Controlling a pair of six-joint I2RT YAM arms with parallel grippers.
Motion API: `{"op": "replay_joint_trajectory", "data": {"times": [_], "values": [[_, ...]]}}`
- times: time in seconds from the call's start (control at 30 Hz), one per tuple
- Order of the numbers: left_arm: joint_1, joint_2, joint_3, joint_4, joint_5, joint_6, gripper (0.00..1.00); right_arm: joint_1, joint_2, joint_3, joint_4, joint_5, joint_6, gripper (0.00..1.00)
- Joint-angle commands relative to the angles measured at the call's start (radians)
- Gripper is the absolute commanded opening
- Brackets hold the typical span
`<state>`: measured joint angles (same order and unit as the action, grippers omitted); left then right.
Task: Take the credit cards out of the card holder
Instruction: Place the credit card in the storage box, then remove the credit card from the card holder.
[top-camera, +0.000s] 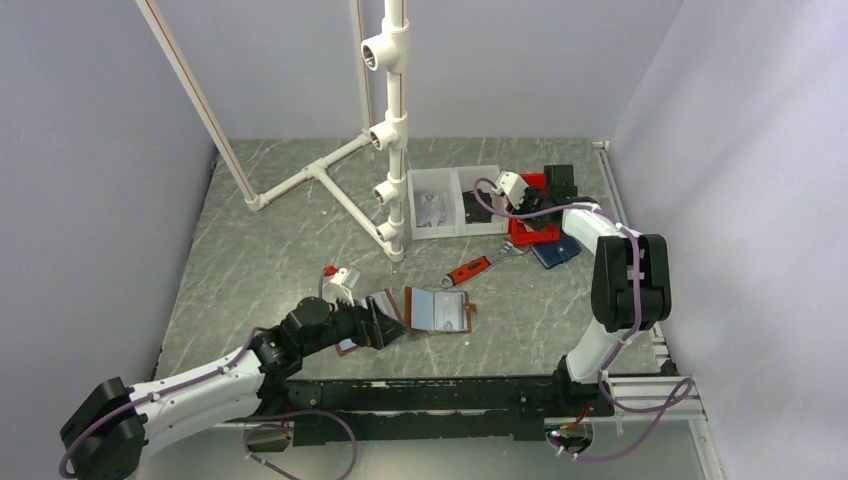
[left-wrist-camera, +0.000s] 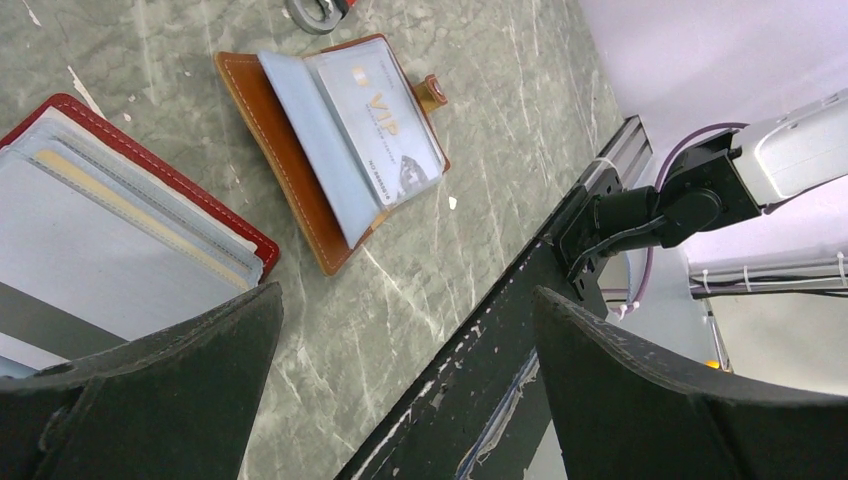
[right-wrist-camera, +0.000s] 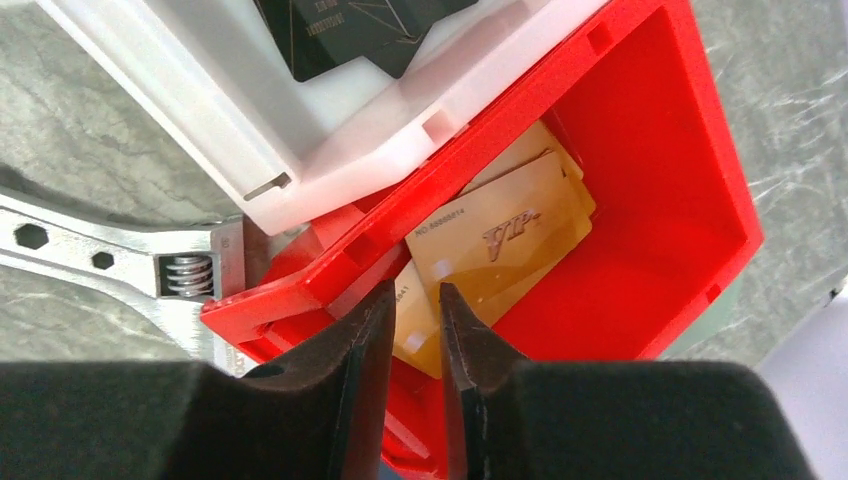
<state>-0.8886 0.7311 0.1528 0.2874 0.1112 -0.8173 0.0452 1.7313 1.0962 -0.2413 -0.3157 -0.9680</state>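
Cards (right-wrist-camera: 510, 235) lie in the red bin (right-wrist-camera: 680, 150), right gripper (right-wrist-camera: 412, 300) barely parted above them; left gripper (left-wrist-camera: 405, 300) spread wide near the brown holder (left-wrist-camera: 290, 150) and red holder (left-wrist-camera: 150, 170).

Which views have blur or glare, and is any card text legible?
Top external: even light, soft shadows, sharp, but the card holder is too small to read. Left wrist: left gripper dark and blurred up close; silver card sharp, VIP legible, mild sheen. Right wrist: right gripper dark and soft; gold card in the red bin reads VIP; white bin nearly blown out.
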Motion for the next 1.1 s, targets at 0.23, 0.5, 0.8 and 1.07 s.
{"op": "replay_joint_trajectory", "data": {"times": [0.23,0.5,0.8,1.07], "values": [[0.005,0.004,0.010,0.114,0.055,-0.047,0.99,-0.027,-0.147,-0.006,-0.158,-0.061,0.131,0.28],[0.005,0.072,0.039,0.163,0.077,-0.108,0.99,-0.025,-0.353,-0.010,-0.446,-0.358,0.092,0.29],[-0.002,0.197,0.158,0.120,0.130,-0.116,0.97,0.097,-0.558,-0.097,-0.520,-0.593,0.130,0.36],[-0.109,0.354,0.340,-0.085,-0.023,-0.047,0.93,0.143,-0.626,-0.328,-0.277,-0.728,0.305,0.37]]}}
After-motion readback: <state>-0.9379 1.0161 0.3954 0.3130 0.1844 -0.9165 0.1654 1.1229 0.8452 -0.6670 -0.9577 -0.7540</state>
